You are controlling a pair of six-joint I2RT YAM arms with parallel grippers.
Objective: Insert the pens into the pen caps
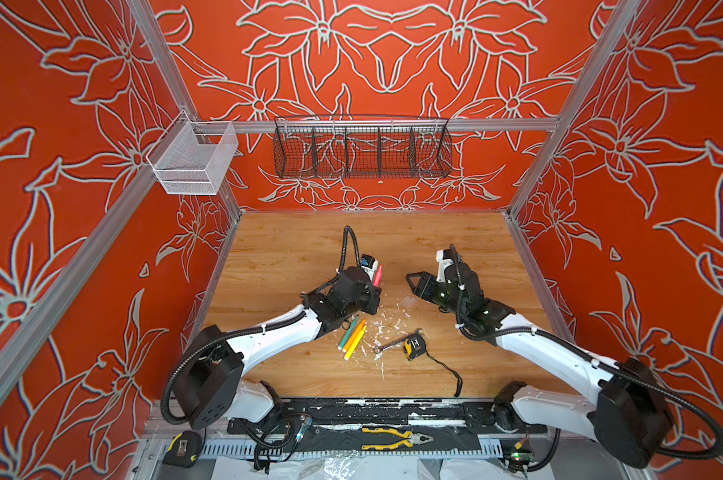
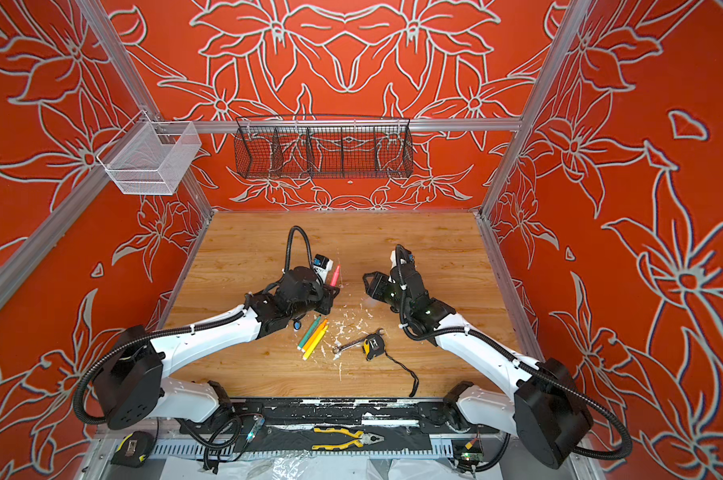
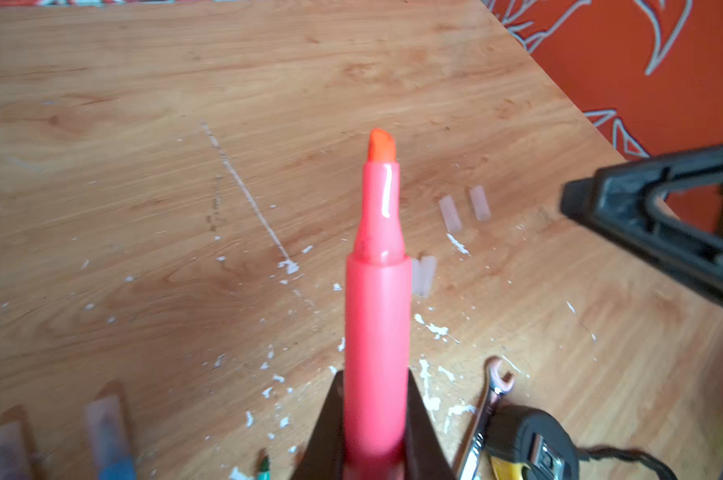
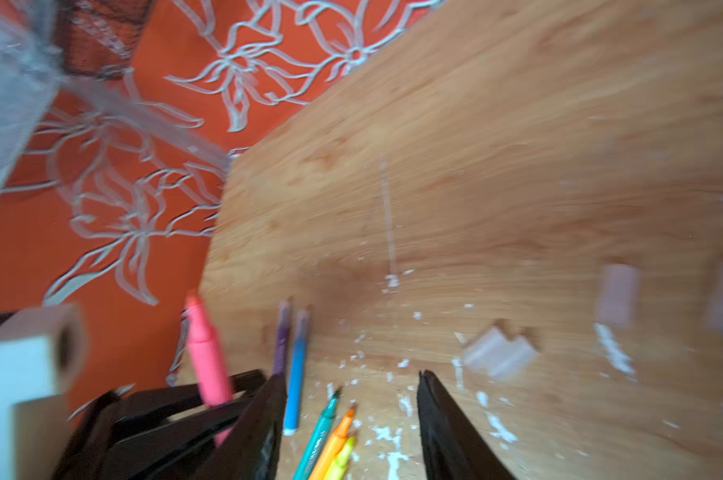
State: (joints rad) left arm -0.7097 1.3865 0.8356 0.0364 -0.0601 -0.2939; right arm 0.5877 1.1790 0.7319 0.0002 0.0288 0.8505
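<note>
1. Firmly, the left gripper (image 3: 376, 384) is pinching a pink felt-tip pen (image 3: 378, 316) by its lower barrel. The pen's bare tip points up, clear of the wooden tabletop (image 3: 143, 124).
2. The right gripper (image 4: 351, 374) hangs near it, black fingers spread with nothing between them.
3. Four translucent whitish pen caps (image 3: 424, 276) lie loose on the wood by the two claws: two touch side by side, and two lie a little apart from each other.
4. A slim green pen (image 1: 348, 333), an orange pen (image 1: 354, 336) and a yellow pen (image 1: 356, 343) lie bunched together beside the left wrist, tips bare.
5. A purple pen (image 4: 282, 345) and a blue pen (image 4: 296, 374) lie parallel below the left gripper. Their far ends look capped, though blur leaves this unsure.
6. A silver wrench (image 1: 393, 343) lies just beside a yellow-and-black tape measure (image 1: 413, 347).
</note>
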